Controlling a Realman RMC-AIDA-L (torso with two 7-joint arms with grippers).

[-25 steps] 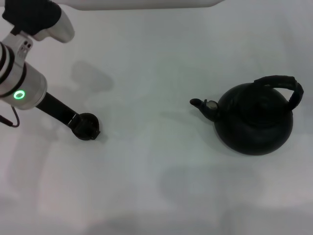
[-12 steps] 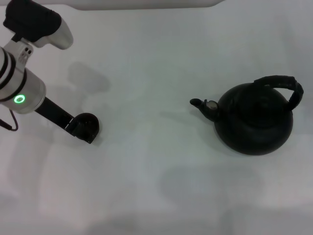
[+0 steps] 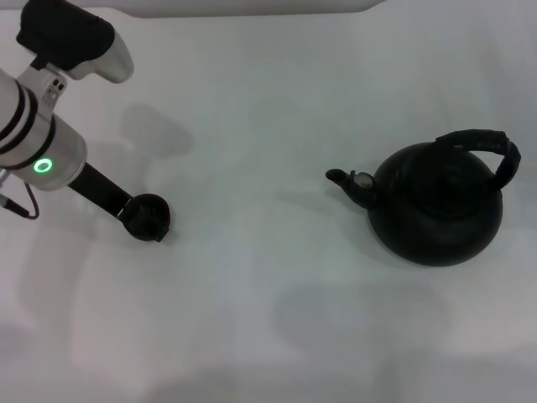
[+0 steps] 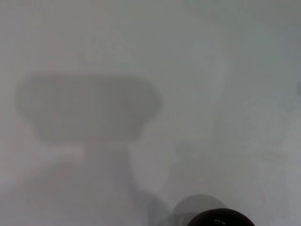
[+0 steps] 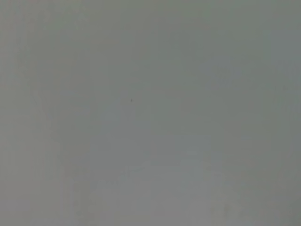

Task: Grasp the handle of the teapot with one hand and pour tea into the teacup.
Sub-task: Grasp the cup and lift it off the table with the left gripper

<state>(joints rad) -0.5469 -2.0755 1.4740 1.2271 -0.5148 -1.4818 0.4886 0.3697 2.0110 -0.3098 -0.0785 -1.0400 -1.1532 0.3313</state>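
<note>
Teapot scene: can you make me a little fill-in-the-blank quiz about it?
1. The teapot stands on the robot's ___ side of the table.
2. Its spout points toward the ___.
3. The left gripper is at the teacup; nothing touches the teapot's ___.

Missing words: right; teacup; handle

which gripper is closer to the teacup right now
Left. The left gripper is right at the teacup, on the table's left side. The right gripper is out of view, nowhere near it.
</note>
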